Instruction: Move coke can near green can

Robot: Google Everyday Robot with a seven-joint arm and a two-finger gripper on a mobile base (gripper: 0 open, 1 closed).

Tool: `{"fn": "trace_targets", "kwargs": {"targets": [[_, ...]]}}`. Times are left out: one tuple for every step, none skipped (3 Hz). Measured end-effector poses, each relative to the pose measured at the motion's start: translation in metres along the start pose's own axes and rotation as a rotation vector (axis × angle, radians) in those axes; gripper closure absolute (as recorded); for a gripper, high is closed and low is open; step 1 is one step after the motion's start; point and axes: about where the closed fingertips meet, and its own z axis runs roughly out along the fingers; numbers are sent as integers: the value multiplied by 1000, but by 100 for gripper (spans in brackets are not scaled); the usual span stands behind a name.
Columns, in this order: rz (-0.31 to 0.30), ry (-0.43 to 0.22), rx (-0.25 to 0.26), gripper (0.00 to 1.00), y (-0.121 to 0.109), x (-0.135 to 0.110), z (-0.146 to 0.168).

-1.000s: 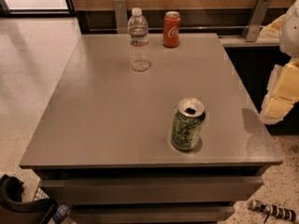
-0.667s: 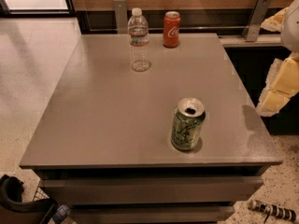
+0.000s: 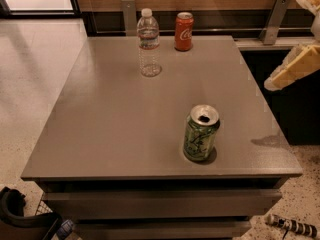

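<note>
The coke can (image 3: pixel 183 31) stands upright at the far edge of the grey table (image 3: pixel 110 114), right of centre. The green can (image 3: pixel 200 133) stands upright near the table's front right, its silver top and dark mouth hole showing. The two cans are far apart, almost the table's full depth. My gripper (image 3: pixel 294 69) is a cream-coloured shape at the right edge of the view, raised beyond the table's right side, away from both cans and holding nothing that I can see.
A clear plastic water bottle (image 3: pixel 149 43) stands upright to the left of the coke can. Two metal brackets (image 3: pixel 273 19) rise behind the table against a wood wall. A dark counter lies to the right. Speckled floor surrounds the table.
My gripper has moved at the right edge of the view. The cans and the bottle have not moved.
</note>
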Motion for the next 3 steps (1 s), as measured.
{"fn": "trace_targets", "kwargs": {"targets": [[77, -183, 78, 0, -26, -5, 30], [137, -337, 115, 0, -49, -26, 63], [143, -352, 109, 0, -53, -29, 69]]}}
